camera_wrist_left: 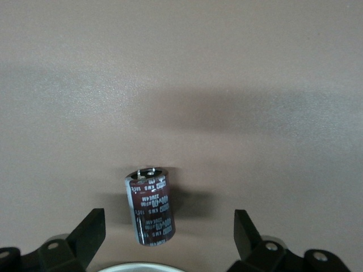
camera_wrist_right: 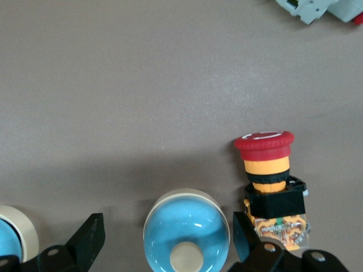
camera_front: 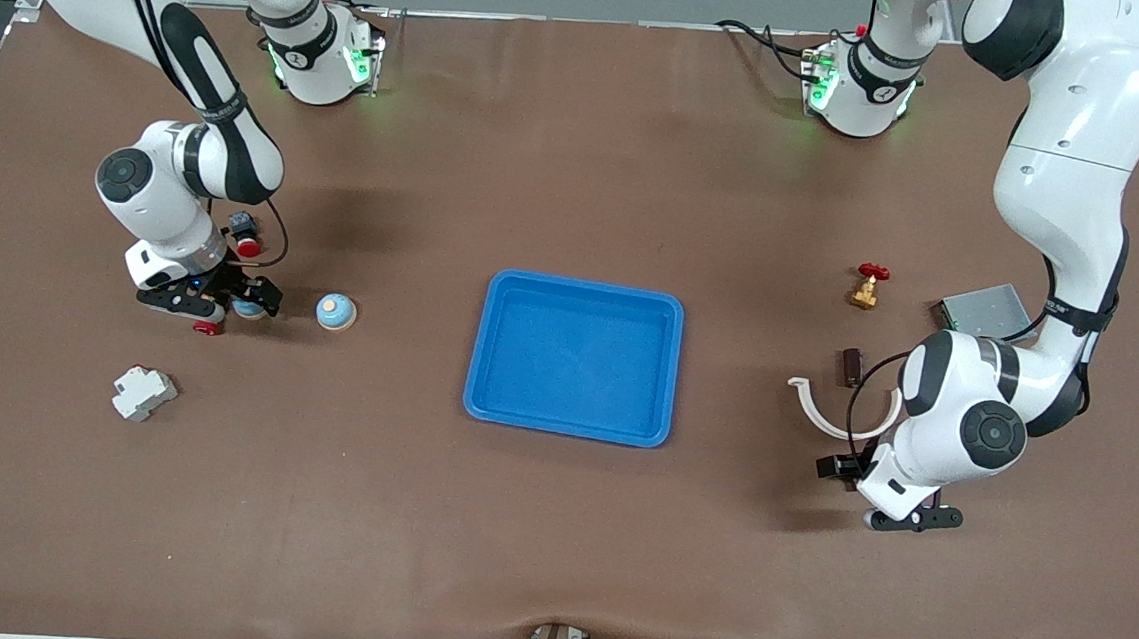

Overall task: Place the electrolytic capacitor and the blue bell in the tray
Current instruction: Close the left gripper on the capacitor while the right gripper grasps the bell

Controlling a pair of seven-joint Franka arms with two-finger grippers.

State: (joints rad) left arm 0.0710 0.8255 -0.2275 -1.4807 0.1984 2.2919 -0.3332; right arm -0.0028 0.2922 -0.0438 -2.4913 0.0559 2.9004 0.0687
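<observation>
A white and grey plastic terminal block (camera_front: 143, 393) lies toward the right arm's end of the worktop (camera_front: 553, 559), at about eight o'clock from the tray in the front view. At one o'clock from that block, the right tool (camera_wrist_right: 167, 238) is low over the worktop with its fingers (camera_wrist_right: 88, 235) spread either side of a blue dome-shaped bell with a cream knob (camera_wrist_right: 186, 232); whether they touch it I cannot tell. A red mushroom-head push button on a yellow and black body (camera_wrist_right: 272, 187) stands just beside that bell, at its eight o'clock in the front view. A second blue dome bell (camera_front: 335, 311) sits at its three o'clock, apart from it.

The shallow bright-blue rectangular plastic tray (camera_front: 487, 354) lies mid-worktop with nothing in it.

At its three o'clock lies a white curved plastic strip (camera_front: 823, 417), with the dark brown cylindrical electrolytic capacitor (camera_front: 852, 366) inside its curve. A brass valve with a red handle (camera_front: 869, 285) stands at the capacitor's twelve o'clock, and a grey metal box (camera_front: 986, 311) at its two o'clock.

The left tool (camera_wrist_left: 168, 235) hangs over the worktop beside the strip, fingers (camera_wrist_left: 91, 232) spread wide, the capacitor showing in the gap untouched
</observation>
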